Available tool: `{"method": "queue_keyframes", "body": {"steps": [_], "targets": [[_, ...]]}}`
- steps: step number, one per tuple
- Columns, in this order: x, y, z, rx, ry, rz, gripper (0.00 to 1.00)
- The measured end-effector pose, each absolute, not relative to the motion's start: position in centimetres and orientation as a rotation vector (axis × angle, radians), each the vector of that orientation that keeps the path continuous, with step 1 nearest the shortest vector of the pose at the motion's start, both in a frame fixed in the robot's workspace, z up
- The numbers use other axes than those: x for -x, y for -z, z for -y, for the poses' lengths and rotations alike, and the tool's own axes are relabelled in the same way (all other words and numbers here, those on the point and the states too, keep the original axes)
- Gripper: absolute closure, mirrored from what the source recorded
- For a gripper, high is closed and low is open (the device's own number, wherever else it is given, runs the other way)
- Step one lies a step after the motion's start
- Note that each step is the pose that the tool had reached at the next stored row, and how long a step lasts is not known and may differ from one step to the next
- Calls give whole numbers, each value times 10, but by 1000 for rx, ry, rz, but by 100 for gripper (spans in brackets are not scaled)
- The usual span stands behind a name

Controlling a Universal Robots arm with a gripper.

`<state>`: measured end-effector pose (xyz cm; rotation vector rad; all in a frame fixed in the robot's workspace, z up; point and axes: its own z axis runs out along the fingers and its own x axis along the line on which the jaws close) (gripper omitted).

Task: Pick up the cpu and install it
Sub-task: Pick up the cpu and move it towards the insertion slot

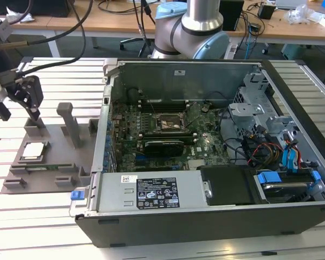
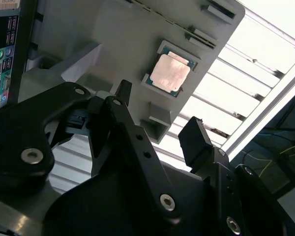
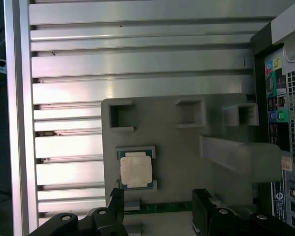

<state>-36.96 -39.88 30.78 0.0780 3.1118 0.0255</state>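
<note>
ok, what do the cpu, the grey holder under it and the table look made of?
The cpu: metal top plate, dull silvery with a soft sheen; greenish edge, likely circuit board.
The holder: uniform matte grey with blocky moulded pockets, probably plastic, maybe printed.
The table: ribbed slats with a bright brushed shine, likely aluminium.

Finished in matte black at the gripper [image 2: 160,110]: flat linkage bars with rounded ends, tipped with blunt rectangular fingers [image 2: 195,137]. Fastened at the pivots with silver socket-head screws [image 2: 32,156]; drilled with small plain holes along the bars. Well away from the gripper, built as a silver cylindrical arm joint [image 1: 197,21] with pale blue cap [image 1: 170,12]. Fed behind the gripper by black cables [image 1: 59,37].
</note>
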Motion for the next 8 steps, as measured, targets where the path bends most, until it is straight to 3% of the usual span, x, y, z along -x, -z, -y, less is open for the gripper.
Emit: {"method": "queue_keyframes", "body": {"steps": [8], "targets": [[370, -302, 399, -78, -25, -3112, 34]]}}
